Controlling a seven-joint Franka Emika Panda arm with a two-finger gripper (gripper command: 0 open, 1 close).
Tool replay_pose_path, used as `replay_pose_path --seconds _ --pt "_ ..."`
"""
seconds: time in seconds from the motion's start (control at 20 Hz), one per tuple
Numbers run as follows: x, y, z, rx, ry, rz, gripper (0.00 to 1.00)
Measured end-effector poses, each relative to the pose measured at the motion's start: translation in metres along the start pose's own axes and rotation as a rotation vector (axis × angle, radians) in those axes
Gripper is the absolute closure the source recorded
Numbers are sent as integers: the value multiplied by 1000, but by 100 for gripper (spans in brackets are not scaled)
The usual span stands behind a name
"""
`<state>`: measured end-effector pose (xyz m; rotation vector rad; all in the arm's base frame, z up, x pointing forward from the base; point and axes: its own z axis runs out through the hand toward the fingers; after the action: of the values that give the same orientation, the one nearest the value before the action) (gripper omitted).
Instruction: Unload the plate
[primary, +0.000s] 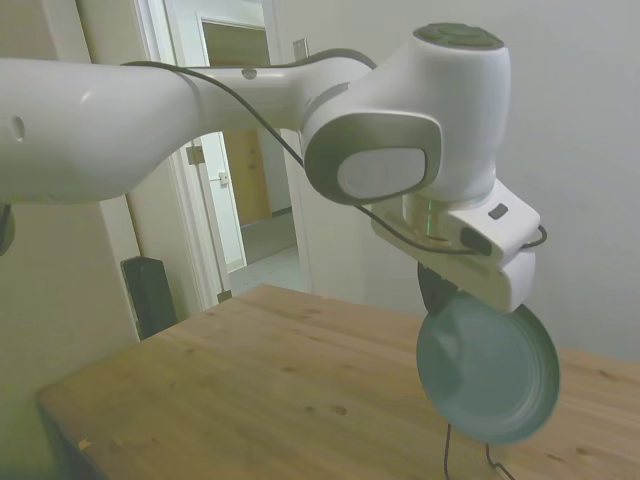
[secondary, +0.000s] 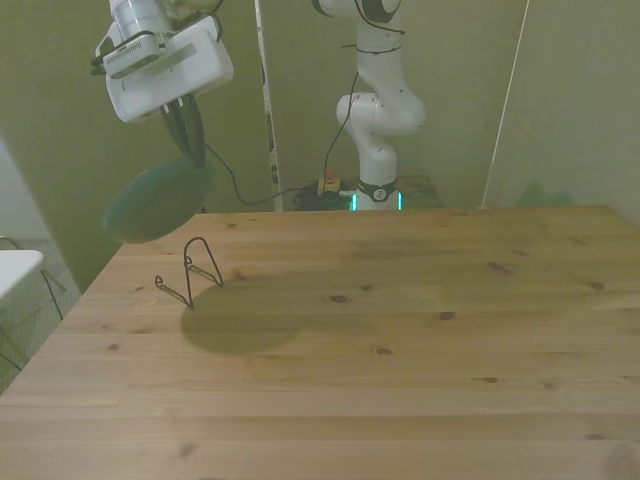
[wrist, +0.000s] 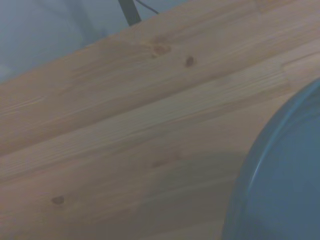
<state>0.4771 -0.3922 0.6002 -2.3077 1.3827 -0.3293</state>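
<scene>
Above table (secondary: 400, 320): plate (primary: 488, 372) (tool-held (secondary: 183, 125)).

Gripper (secondary: 185, 135) raised — clamped, loaded.

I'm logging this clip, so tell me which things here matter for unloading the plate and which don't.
Part of the job:
- plate, hanging tilted above the table
- end effector holding it by the rim
- wire rack, empty
- wooden table

Not part of it:
- doorway
</scene>
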Motion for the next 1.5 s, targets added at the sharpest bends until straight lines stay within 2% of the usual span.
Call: replay_pose_path --seconds 0.25,0.4,0.5,0.65,0.9,1.2,1.5 --pt "-14 -47 -16 3 -18 41 100" --pt "-19 -82 -7 -14 -21 85 100" --pt "-21 -107 21 -58 -32 126 100" --pt "-28 -145 80 -125 -55 168 100" --pt "-36 -179 154 -216 -47 201 100" --pt "-44 -177 253 -337 8 218 100" --pt "-54 -161 293 -453 63 278 100"
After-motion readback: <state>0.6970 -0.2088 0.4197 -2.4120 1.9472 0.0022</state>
